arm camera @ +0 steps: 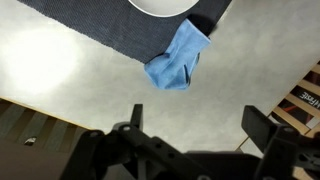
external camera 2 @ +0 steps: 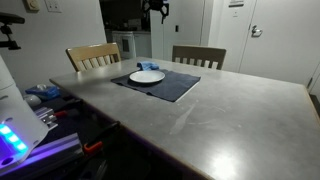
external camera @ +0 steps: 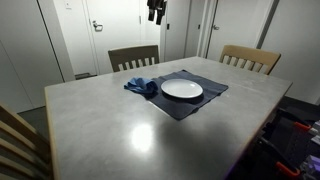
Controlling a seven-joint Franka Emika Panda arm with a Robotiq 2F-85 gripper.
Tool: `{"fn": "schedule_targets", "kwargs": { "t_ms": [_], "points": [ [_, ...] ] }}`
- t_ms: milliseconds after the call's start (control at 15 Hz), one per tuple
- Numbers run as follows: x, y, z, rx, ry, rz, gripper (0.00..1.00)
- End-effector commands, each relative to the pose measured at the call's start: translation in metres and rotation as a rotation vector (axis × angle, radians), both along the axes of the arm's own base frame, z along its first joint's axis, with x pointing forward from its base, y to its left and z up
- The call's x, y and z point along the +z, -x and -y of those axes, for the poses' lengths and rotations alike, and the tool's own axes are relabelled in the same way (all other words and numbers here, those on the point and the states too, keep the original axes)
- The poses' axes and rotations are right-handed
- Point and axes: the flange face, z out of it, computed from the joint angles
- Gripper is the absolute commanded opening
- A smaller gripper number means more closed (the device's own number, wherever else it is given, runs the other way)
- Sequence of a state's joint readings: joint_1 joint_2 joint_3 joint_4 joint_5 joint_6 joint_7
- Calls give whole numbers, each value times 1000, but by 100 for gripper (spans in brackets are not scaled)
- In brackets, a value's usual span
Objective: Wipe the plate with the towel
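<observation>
Gripper (arm camera: 195, 122) (spread) above towel (arm camera: 178, 58); chairs (external camera: 133, 57) beyond.

You have the plate (external camera: 182, 89) on the placemat (external camera: 190, 106) on the tabletop (external camera: 120, 130), with the towel (external camera: 141, 86) at the placemat's edge beside it.

Glossy plate (external camera: 182, 89), soft cloth towel (arm camera: 178, 58), woven placemat (external camera: 195, 100)

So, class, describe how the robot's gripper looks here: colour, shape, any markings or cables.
The gripper is matt black: two blocky jaws on angular linkage bars, seen in the wrist view. No markings or cables show. In both exterior views it is only a small dark shape.
</observation>
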State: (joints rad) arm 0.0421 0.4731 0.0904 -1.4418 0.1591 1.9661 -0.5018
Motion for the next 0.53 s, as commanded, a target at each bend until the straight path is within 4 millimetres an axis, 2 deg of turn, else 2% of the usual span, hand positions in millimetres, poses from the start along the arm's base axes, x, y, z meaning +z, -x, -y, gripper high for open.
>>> {"fn": "schedule_targets", "kwargs": {
  "t_ms": [0,200,467],
  "points": [
    [1,0,0,0,0,0,100],
    [7,-4,-2,-37,-36,1,100],
    [-21,-6,-31,-262,25,-59,100]
  ]
}}
